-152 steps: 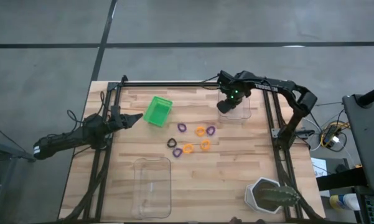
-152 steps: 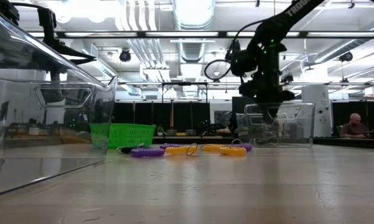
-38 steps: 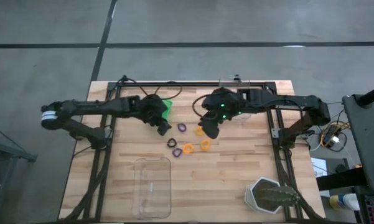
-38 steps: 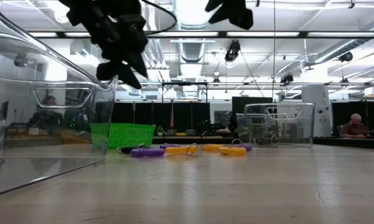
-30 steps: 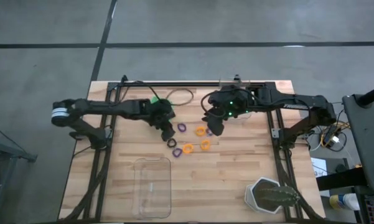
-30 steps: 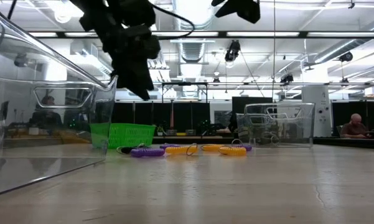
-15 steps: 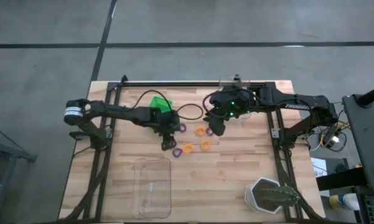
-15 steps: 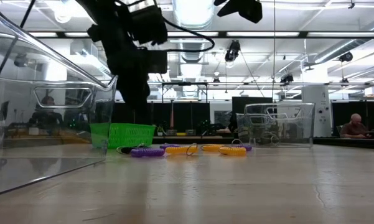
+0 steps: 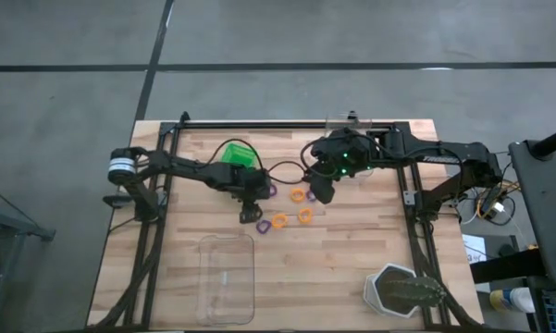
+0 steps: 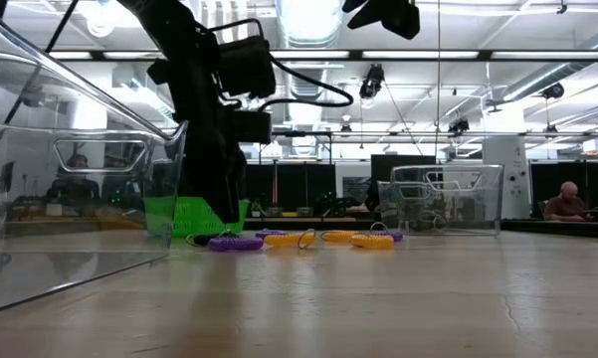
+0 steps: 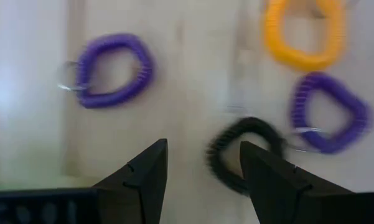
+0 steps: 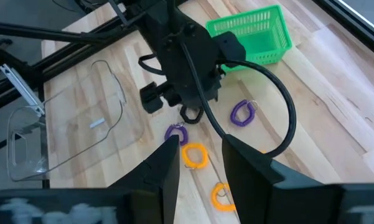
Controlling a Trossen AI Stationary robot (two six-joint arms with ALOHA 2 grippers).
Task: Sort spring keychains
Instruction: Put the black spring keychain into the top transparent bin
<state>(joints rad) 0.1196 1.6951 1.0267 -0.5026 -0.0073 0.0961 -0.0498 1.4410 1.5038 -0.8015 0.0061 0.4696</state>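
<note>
Two clear trays [image 9: 227,277] and green bin [image 9: 233,153], contents indiscernible.

Left arm stretched toward three o'clock across mid-table, wrist bent down, left gripper [image 9: 251,212] low over the wood, fingers [image 11: 143,180] spread. Right arm reaching toward nine o'clock, right gripper [image 9: 320,191] raised, fingers [image 12: 162,174] parted.
</note>
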